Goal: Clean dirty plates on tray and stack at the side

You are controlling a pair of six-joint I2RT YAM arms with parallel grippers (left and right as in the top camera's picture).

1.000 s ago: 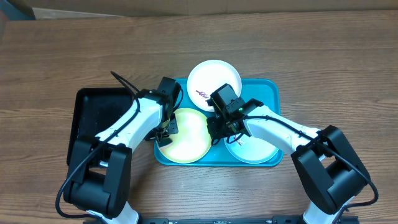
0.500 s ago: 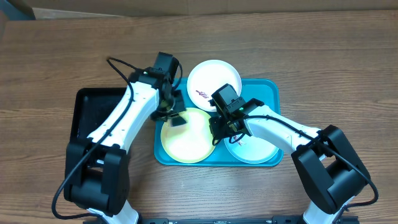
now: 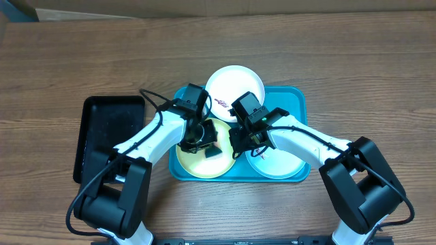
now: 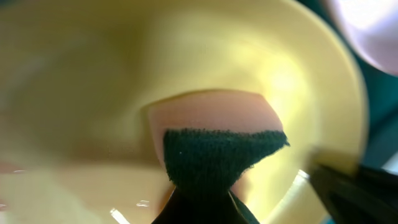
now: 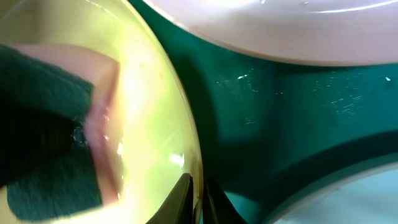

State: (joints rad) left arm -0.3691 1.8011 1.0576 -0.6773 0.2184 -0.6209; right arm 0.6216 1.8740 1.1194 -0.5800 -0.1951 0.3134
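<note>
The turquoise tray [image 3: 296, 99] holds three plates. The white plate [image 3: 235, 83] sits at the back and overhangs the rim; it shows dark-red smears. The yellow-green plate [image 3: 194, 163] lies front left, the pale mint plate [image 3: 276, 163] front right. My left gripper [image 3: 204, 144] is shut on a dark green sponge [image 4: 214, 155] with a pink underside, pressed onto the yellow-green plate [image 4: 81, 81]. My right gripper [image 5: 200, 193] is shut on that plate's right rim [image 5: 180, 124]; it also shows in the overhead view [image 3: 237, 141]. The sponge also shows in the right wrist view [image 5: 43, 124].
A smaller black tray [image 3: 109, 136] lies left of the turquoise tray on the wooden table [image 3: 354, 61]. A cardboard edge [image 3: 102, 12] runs along the back.
My left arm moved right across the yellow-green plate, carrying the sponge to its middle. My right gripper kept its place on the plate's rim.
</note>
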